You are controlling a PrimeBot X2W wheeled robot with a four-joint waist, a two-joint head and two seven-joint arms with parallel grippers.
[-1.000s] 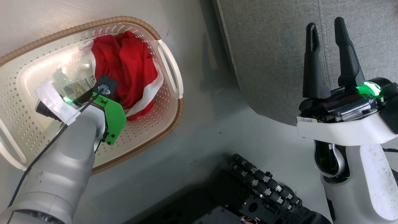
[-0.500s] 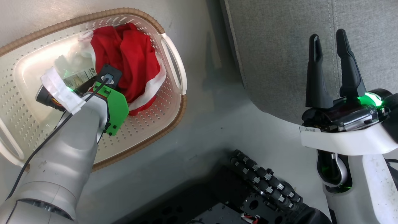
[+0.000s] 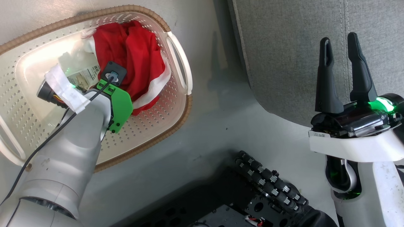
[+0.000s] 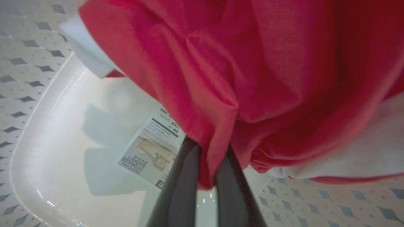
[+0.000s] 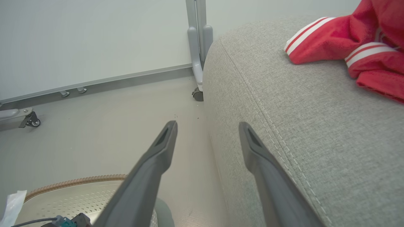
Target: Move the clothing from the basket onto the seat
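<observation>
Angling down into basket [image 3: 153,123], left claw [image 4: 210,145] pinches clothing [image 4: 252,78].

Your left forearm [image 3: 63,157] is pale grey, green bracket [image 3: 121,107] at its 2 o'clock, black cable [image 3: 47,138], white tape [image 3: 64,90]; right wrist [image 3: 353,146] white, green-lit, dark fingers [image 3: 326,82].

A smooth, pale grey floor [image 3: 214,107] shows a few tiny dark specks [image 5: 175,116]. In the right wrist view a large white panel [image 5: 94,41] stands at the back. Its grey upright post [image 5: 196,41] runs down to a dark caster [image 5: 198,94] on the floor. Far to the left a second caster [image 5: 31,121] sits under a grey foot. Two small pale feet [image 5: 72,91] rest below the panel's lower rail.
</observation>
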